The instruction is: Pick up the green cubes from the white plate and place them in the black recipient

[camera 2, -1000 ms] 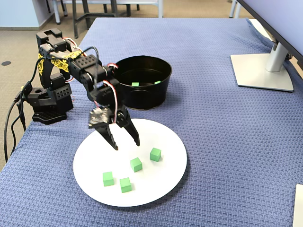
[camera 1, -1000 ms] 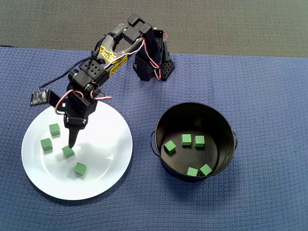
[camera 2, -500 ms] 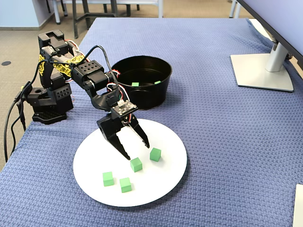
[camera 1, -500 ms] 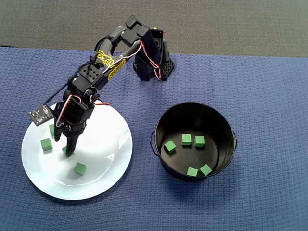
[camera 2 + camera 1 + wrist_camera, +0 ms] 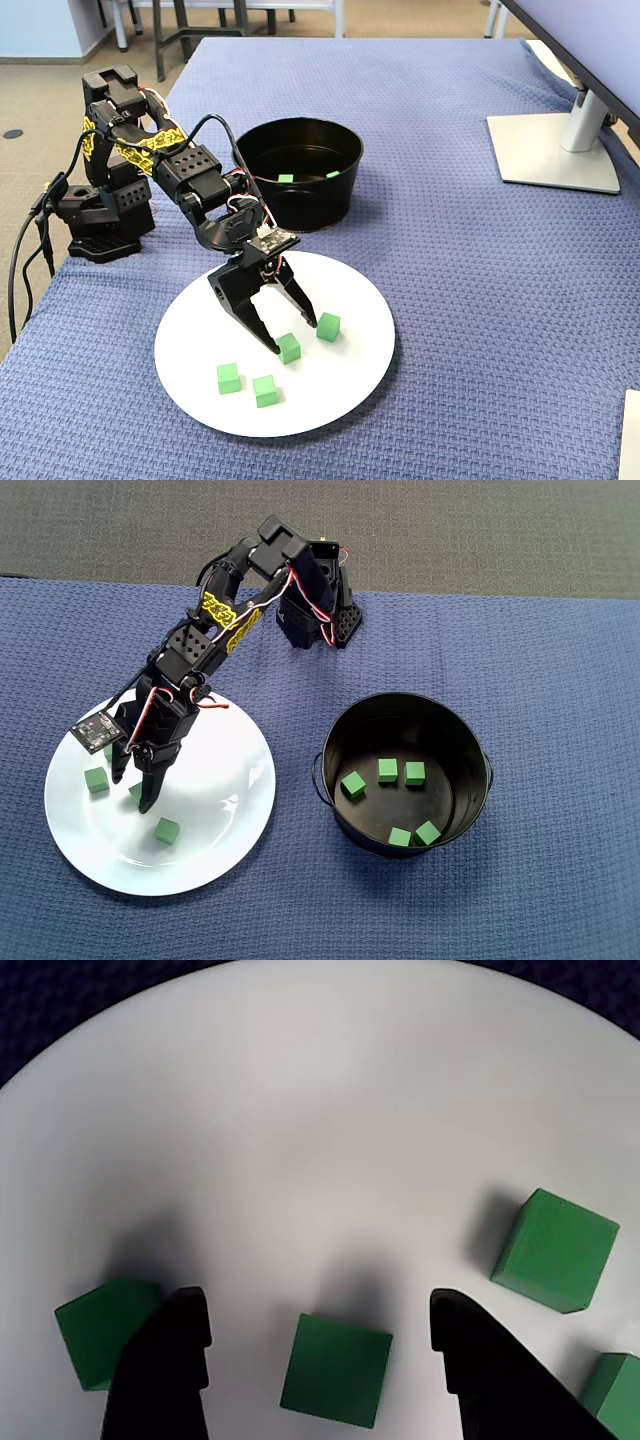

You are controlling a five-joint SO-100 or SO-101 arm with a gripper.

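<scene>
- In the wrist view, the hand (image 5: 315, 1335) is seen spread, its two dark fingers (image 5: 165, 1360) rising from the bottom edge with one green cube (image 5: 336, 1370) set between them, untouched.
- A second cube (image 5: 100, 1332) is seen at lower left, just outside the left finger; a third (image 5: 555, 1250) lies at right, and a fourth (image 5: 612, 1392) is cut by the lower right corner.
- All four are carried by the white plate (image 5: 320, 1110), which fills most of that frame.
- In the fixed view, the plate (image 5: 200, 340) is found at lower centre on the blue-covered desk (image 5: 480, 300), the hand (image 5: 292, 335) lowered over a cube (image 5: 289, 347).
- Farther back, at upper centre, the black recipient (image 5: 300, 195) is placed; in the overhead view five cubes (image 5: 388, 771) are seen on its floor, at centre right.
</scene>
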